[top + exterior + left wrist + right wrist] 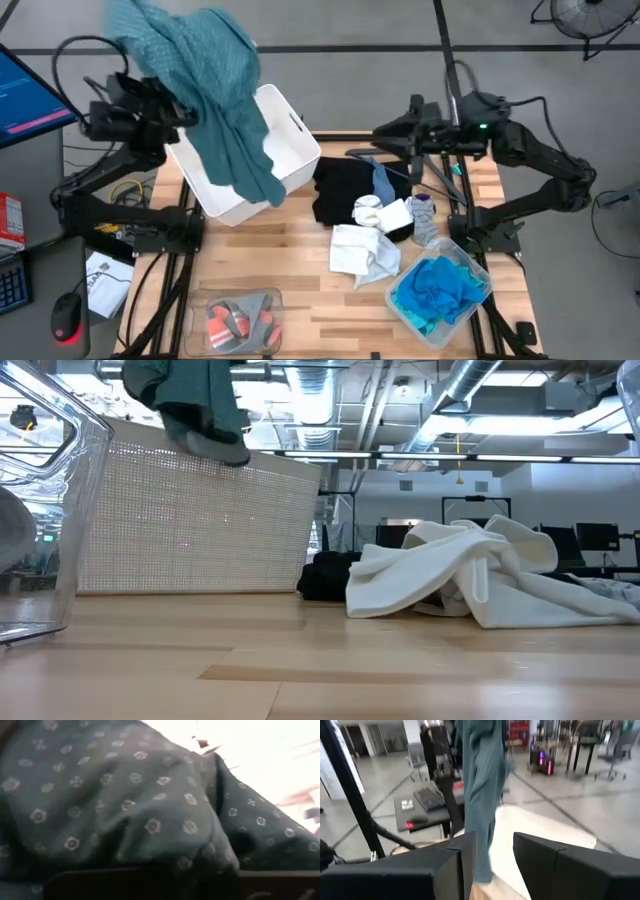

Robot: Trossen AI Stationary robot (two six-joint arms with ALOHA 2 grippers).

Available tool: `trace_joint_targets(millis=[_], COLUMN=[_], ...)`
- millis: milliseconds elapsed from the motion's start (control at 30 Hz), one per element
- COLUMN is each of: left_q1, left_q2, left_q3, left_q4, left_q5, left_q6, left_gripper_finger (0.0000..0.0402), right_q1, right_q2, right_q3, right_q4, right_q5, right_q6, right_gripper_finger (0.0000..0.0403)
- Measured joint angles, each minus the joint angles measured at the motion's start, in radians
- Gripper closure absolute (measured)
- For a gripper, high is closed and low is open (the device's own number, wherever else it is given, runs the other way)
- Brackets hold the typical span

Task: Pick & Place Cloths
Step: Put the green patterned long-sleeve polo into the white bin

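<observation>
Pale wood table (290,260): white cloth (362,250) heaped nearest, black cloth (345,190) behind it, white bin (290,135) beyond. My left gripper (175,105) clamps the teal-green cloth (215,85) above that bin. My right gripper (385,135) hangs parted. Farthest: ceiling ducts.

We are finding the white bin (290,140) largely covered: the dark teal-green cloth (215,90) is hanging over its opening and down its front wall, blocking entry from above. At mid-table, the black cloth (345,190), white cloth (360,250) and grey cloth (422,215) are crowding the approach. The clear tray of turquoise cloth (440,290) is occupying the right front corner. Bare wood (260,250) is lying open in front of the bin.
</observation>
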Motion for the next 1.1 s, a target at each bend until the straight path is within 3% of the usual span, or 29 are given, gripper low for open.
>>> trace_joint_targets(millis=[167,300,400,533,733,867,1100], left_q1=[0.124,0.207,0.26,0.303,0.298,0.247,0.161], left_q2=[0.003,0.008,0.012,0.029,0.059,0.072,0.069], left_q3=[0.024,0.024,0.026,0.025,0.025,0.022,-0.087], left_q4=[-0.105,-0.241,-0.414,-0.679,-1.09,-1.318,-1.485], left_q5=[-0.011,-0.11,-0.219,-0.248,-0.256,-0.26,-0.242], left_q6=[0.092,0.185,0.208,0.215,0.226,0.14,-0.105], left_gripper_finger=[0.0401,0.0401,0.0401,0.04,0.0399,0.04,0.0399], right_q1=[0.0,0.002,0.002,0.001,0.003,0.004,0.004], right_q2=[0.047,0.072,0.079,0.078,0.074,0.072,0.077], right_q3=[0.0,0.0,0.0,0.0,0.0,0.0,0.0], right_q4=[-0.024,-0.026,-0.031,-0.066,-0.142,-0.193,-0.288], right_q5=[0.0,0.0,-0.001,-0.001,-0.002,-0.003,-0.003], right_q6=[0.011,0.027,0.029,0.032,0.068,0.074,0.074], right_gripper_finger=[0.028,0.028,0.028,0.028,0.028,0.028,0.0281])
